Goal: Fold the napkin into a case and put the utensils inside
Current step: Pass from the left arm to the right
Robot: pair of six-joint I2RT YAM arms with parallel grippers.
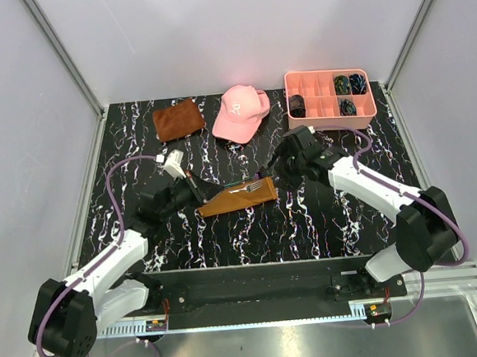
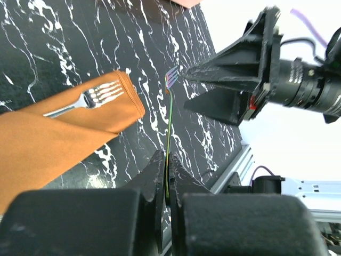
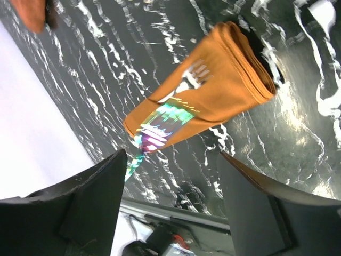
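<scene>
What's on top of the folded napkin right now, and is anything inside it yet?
One fork lies on the napkin, tines exposed, handle end seemingly under a fold. Anything deeper inside is hidden by cloth. A second fork is in the left gripper, off it.

- Table [image 1: 251,235]: black top, white marble-like veins; runs wall to wall.
- Back wall [image 1: 235,30]: plain pale grey panel; side walls [image 1: 22,162] the same, no windows in view.
- Posts [image 1: 64,56]: aluminium strips up both back corners.
- Near edge: pale metal rail [image 1: 257,314]; brushed steel sheet [image 1: 277,353] below it.
- Light: even, soft; faint sheen on the tabletop in the right wrist view.
</scene>
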